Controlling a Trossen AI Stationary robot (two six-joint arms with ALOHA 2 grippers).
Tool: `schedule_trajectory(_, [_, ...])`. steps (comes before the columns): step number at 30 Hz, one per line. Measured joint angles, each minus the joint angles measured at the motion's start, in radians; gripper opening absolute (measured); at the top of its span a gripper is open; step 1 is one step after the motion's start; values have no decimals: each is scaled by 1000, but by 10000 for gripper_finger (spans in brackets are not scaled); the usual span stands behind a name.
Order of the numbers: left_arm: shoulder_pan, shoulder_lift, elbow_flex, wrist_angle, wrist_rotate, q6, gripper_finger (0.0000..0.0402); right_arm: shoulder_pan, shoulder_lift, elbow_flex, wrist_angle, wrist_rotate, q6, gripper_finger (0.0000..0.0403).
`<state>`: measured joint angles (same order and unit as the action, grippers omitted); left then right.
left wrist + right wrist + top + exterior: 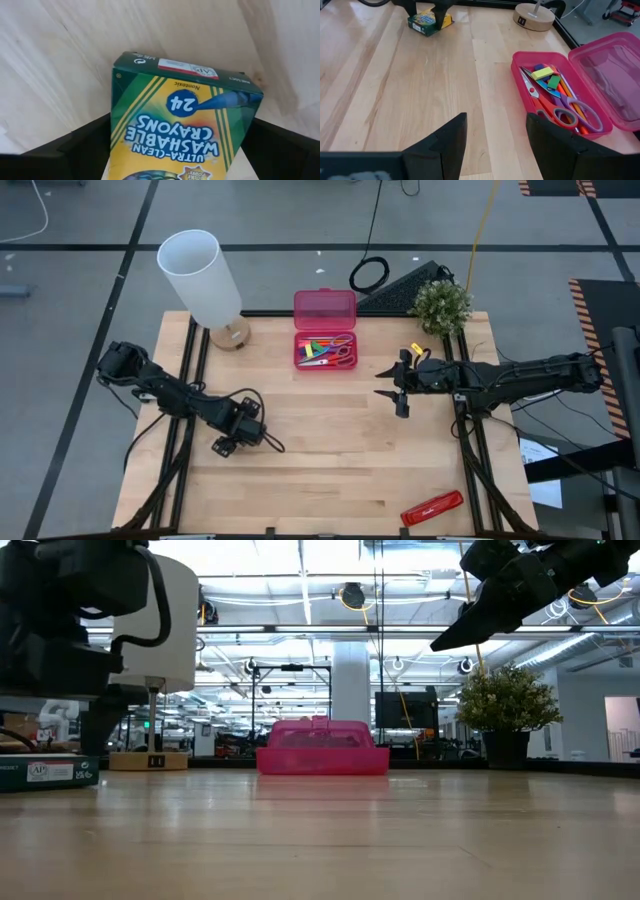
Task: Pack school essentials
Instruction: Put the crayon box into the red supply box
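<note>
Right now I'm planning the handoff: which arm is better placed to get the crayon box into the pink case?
Left, probably. The left gripper is already at the crayon box, fingers on either side. The right gripper hovers open and empty, nearer the pink case.

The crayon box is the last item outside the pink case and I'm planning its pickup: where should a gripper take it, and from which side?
Grip the crayon box across its two long narrow sides, coming down from above. It lies flat on the table, printed face up, so those sides are exposed. The left gripper already straddles it this way, a finger on each side; whether it has clamped is unclear.
</note>
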<state>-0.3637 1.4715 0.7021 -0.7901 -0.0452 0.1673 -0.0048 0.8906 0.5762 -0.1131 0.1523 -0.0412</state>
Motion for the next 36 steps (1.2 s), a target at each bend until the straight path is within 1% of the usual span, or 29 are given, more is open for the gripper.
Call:
schedule_trajectory(3, [0,0,0,0,0,0,376,0,0,0,0,0,-2,196])
schedule_trajectory(8, [0,0,-1,-2,-4,5,333,0,0,0,0,0,-4,196])
schedule_trajectory(12, [0,0,-1,-3,-9,-6,315,0,0,0,-1,0,-4,196])
schedule_trajectory(15, [0,0,-1,-3,-11,-28,314,0,0,0,-1,0,-4,196])
schedule_trajectory(20, [0,0,9,-4,-21,-73,329,0,0,0,-2,0,-4,196])
schedule_trajectory(26, [0,0,55,-19,-71,-110,329,0,0,0,-3,0,-4,196])
schedule_trajectory(29, [2,0,87,-28,-128,-149,322,0,0,0,-3,0,-4,196])
schedule_trajectory(32, [24,0,124,-28,-160,-194,315,0,0,0,-3,0,-4,196])
schedule_trajectory(36, [84,0,176,-25,-177,-215,314,0,0,0,-3,0,-4,196])
